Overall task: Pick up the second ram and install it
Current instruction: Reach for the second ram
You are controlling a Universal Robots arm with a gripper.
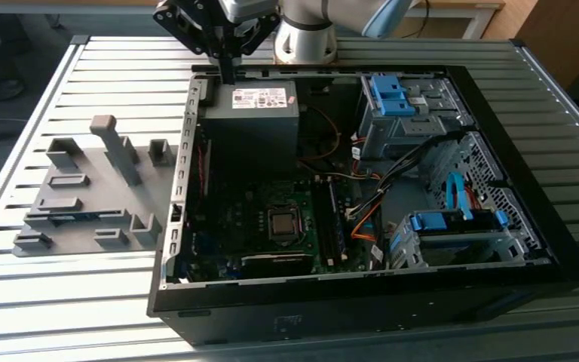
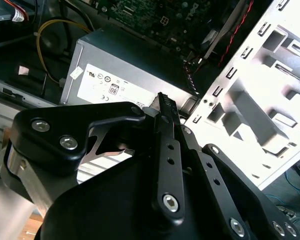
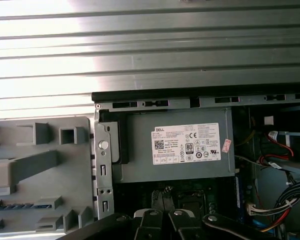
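Around gripper (image 1: 228,75): open air over power supply (image 1: 251,113).
Motherboard (image 1: 239,219) centre: reachable from above.
Exterior view's right: cables (image 1: 370,200), drive cage (image 1: 410,113) crowding.
Holder tray (image 1: 154,188): upright blocks between slots.

The gripper (image 1: 227,72) is matte black, built from flat linked bars that taper to two slim fingers (image 2: 163,115). Silver round-head screws (image 2: 170,202) mark each pivot of the links. Directly behind the gripper sits a bare grey metal wrist collar (image 2: 9,205). Beyond the gripper, the arm (image 1: 304,36) has silver-grey tube sections and a pale blue joint cap (image 1: 385,16).
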